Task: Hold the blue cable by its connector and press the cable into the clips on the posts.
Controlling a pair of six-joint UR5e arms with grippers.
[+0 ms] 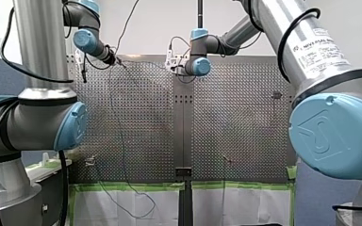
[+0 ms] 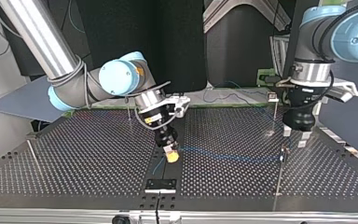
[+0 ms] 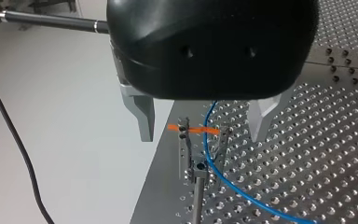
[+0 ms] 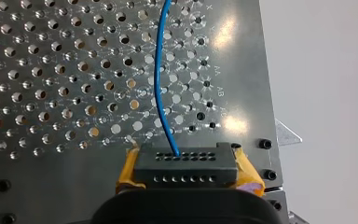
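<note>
My right gripper is shut with its yellow pads on a black connector. The blue cable leaves the connector and runs away over the perforated plate. In the top view it stretches from my right gripper across to a thin post. My left gripper hangs open over that post's clip, which carries an orange band. The blue cable passes down through the clip between the metal fingers, which do not touch it. In the top view my left gripper hovers just above the post's top.
More thin posts stand on the perforated table: one behind my left gripper, one behind my right arm, one leaning near the top view's left edge. A black bracket sits at the near edge.
</note>
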